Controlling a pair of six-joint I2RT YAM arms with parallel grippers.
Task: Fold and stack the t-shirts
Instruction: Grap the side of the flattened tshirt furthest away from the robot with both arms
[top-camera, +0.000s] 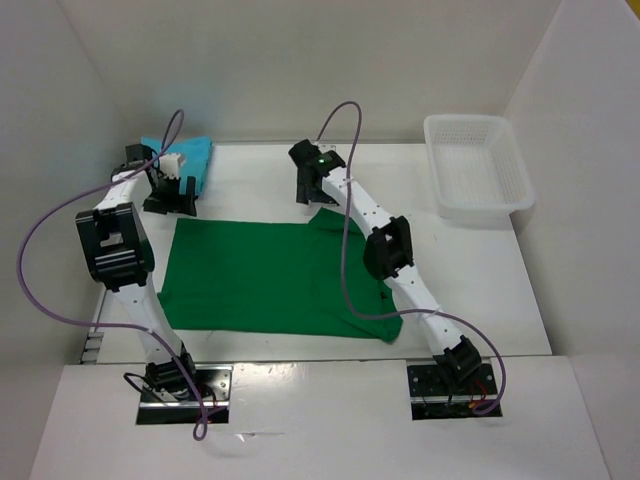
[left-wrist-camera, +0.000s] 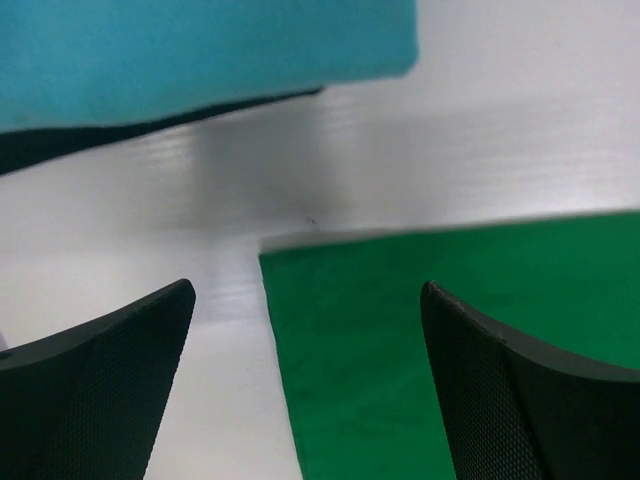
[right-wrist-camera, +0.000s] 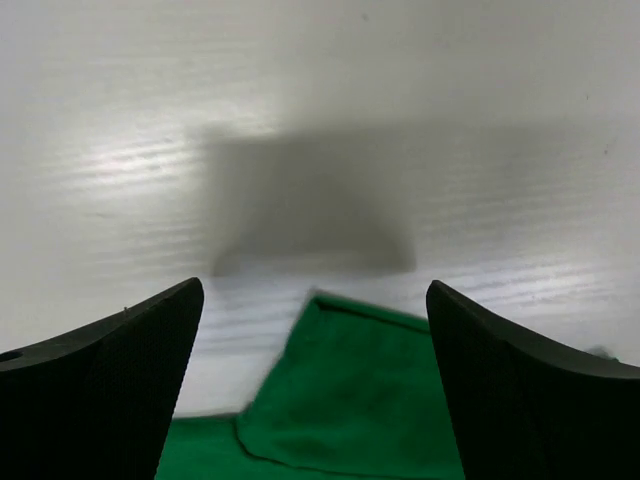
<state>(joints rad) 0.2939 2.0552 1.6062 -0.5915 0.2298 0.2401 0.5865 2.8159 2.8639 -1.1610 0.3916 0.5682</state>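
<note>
Top external view: the bright green t-shirt (top-camera: 270, 275) lies spread flat in the middle of the white surface (top-camera: 480, 290), between the two arms, with a sleeve poking out at its far right corner. The turquoise t-shirt (top-camera: 190, 155) sits folded at the far left corner of the surface, and the left wrist view shows a black cloth edge (left-wrist-camera: 60, 145) under it. The left gripper (top-camera: 172, 203) hangs over the green shirt's far left corner, jaws spread wide and pinching nothing. The right gripper (top-camera: 310, 197) hovers at the far right sleeve, jaws likewise spread and empty. A white mesh basket (top-camera: 478, 165) stands at the far right, well apart from the shirts.
</note>
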